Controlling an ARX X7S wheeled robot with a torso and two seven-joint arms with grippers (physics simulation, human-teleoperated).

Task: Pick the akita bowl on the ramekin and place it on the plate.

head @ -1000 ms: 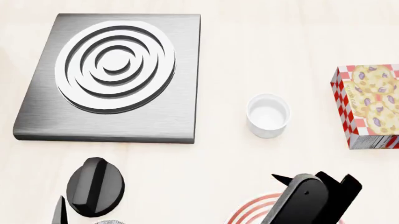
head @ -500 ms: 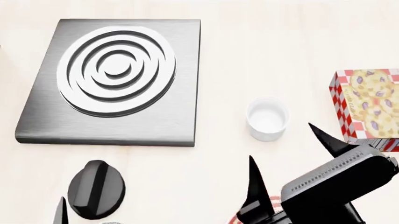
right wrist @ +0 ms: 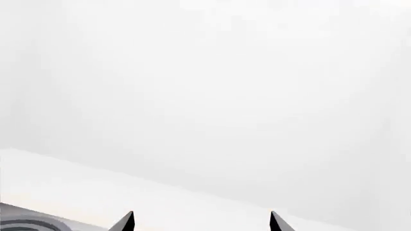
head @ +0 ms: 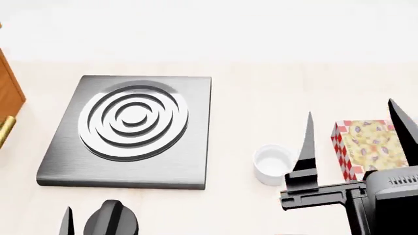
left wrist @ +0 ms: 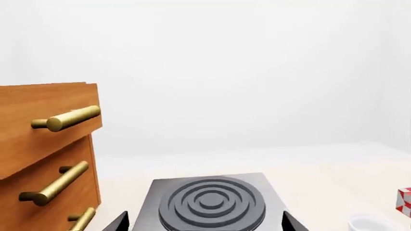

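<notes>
the ramekin [head: 272,164] stands on the pale worktop [head: 261,93] with nothing in it: its white inside shows plainly in the head view, so no akita bowl sits on it now. the akita bowl shows in no view, and only a sliver of the plate's rim shows at the bottom edge of the head view, so where the bowl lies cannot be told, and whether the bowl has reached the plate cannot be told from these views.

the right gripper [head: 356,142] is raised above the worktop with its jaws spread wide and pointing away from the robot, one thin finger rising just beside the ramekin in the picture, the other crossing the edge of the red-checked food box [head: 365,144]. nothing lies between them; the right wrist view shows two dark tips with blank wall above, and the worktop and part of the hob at lower left, which fits a gripper tilted up and off any load.

the left gripper [head: 98,220] hangs low at the near edge, in front of the square hob plate [head: 130,132] with its concentric rings. its wrist view shows two tips set well apart with nothing between, looking level across the hob toward a wooden drawer unit [left wrist: 45,144] with brass handles. it seems parked out of the way, taking no part.
</notes>
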